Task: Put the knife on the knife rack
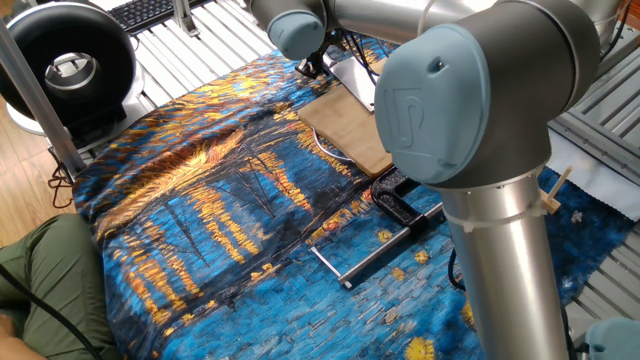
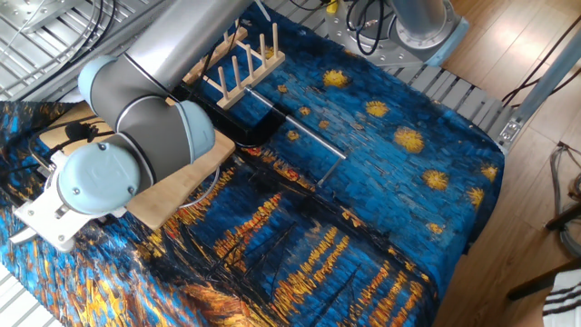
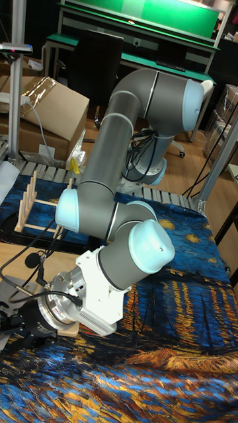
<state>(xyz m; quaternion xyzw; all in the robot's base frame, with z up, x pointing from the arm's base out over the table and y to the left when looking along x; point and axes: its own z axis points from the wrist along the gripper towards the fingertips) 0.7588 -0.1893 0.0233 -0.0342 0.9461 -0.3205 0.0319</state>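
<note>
**A:** Cloth (image 1: 220,200) first, then. What do you have, starting left of the fingers?

**B:** Far to their left, off the cloth, you have a round black housing (image 1: 65,60), and a keyboard (image 1: 148,10) behind it. The cloth itself, blue and orange, runs under everything else.

**A:** And the gripper (image 1: 314,68)?

**B:** You see it as a small black shape under the grey wrist, low over the far edge of the cloth. The wrist covers most of it in this view. You cannot tell whether the fingers are spread, pressed together or pinching anything.

**A:** Where is the knife (image 1: 352,80)?

**B:** Just to the right of the fingers. You see only a pale grey strip of the blade, at the far end of the board (image 1: 350,140), before the big arm joint hides the rest. Whether the fingers touch it, you cannot tell.

**A:** Further right?

**B:** The board stretches from beside the fingers toward you, flat on the cloth. Past its near end lies the black clamp (image 1: 395,205), with its silver rod (image 1: 372,252) reaching out across the cloth, well apart from the fingers.

**A:** And the rack (image 2: 243,71)?

**B:** It stands farthest from the fingers, beyond the clamp, upright on the cloth with its pegs pointing up. The other fixed view shows it best. The knife is not on it; board and clamp both lie between the two.
</note>
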